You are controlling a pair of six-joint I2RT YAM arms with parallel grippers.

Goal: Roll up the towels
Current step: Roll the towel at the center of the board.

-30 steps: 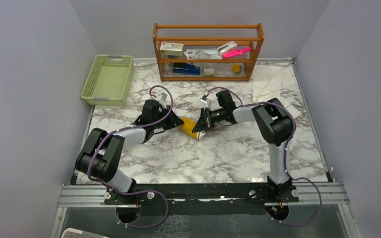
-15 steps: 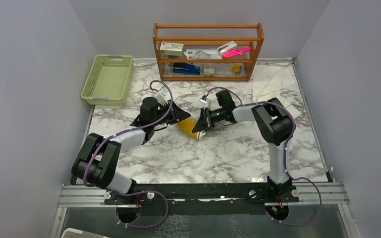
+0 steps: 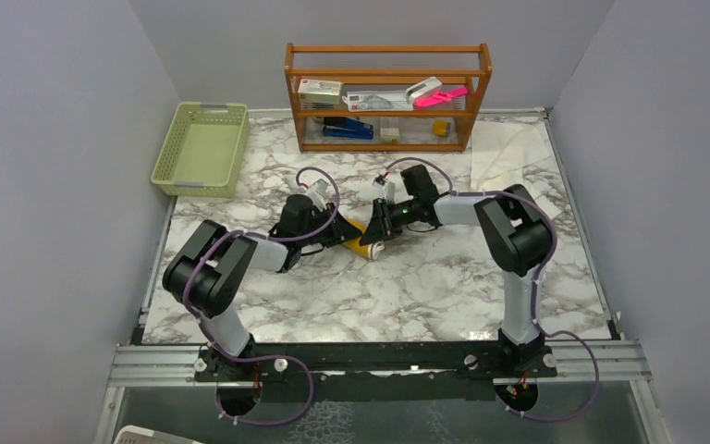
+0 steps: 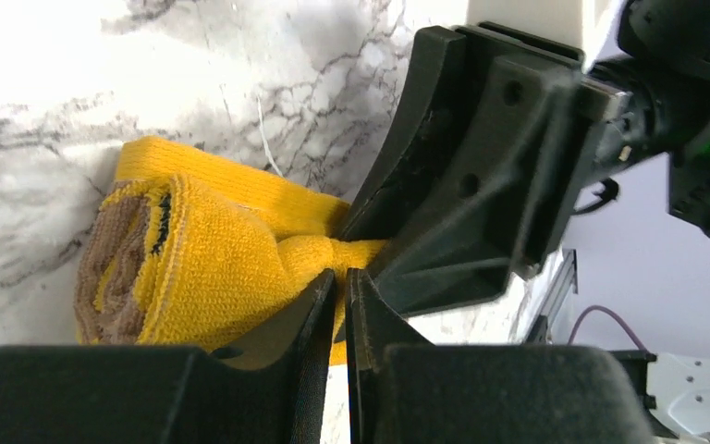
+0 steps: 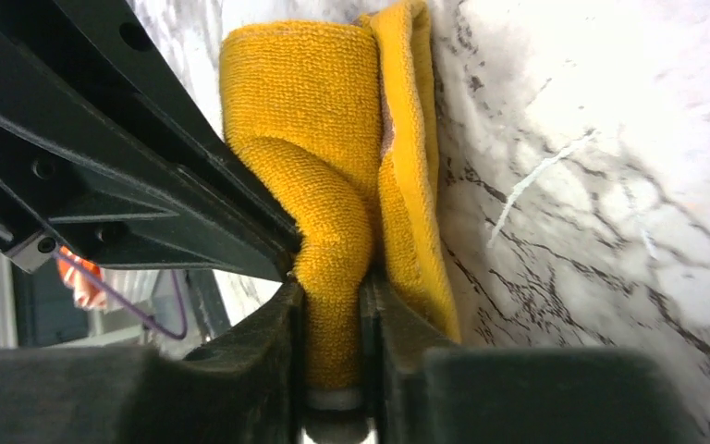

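Mustard-yellow towel (image 3: 362,244): rolled into a short bundle with a brown patch showing at one end. It lies mid-table on the marble-patterned table (image 3: 425,287), between both grippers.
Left gripper (image 4: 340,277): fingers almost together, pressing against the roll.
Right gripper (image 5: 333,277): clamped on a fold of the same roll, facing the left one.
Cream-white towel (image 3: 508,153): lies flat at the far right corner beside the wooden shelf (image 3: 388,55), well apart from both arms.

Both arms reach fwd & low, L gripper (image 3: 342,231) & R gripper (image 3: 376,227) tip-to-tip, R jaws pinched on yellow towel (image 3: 361,244), L just touching it.
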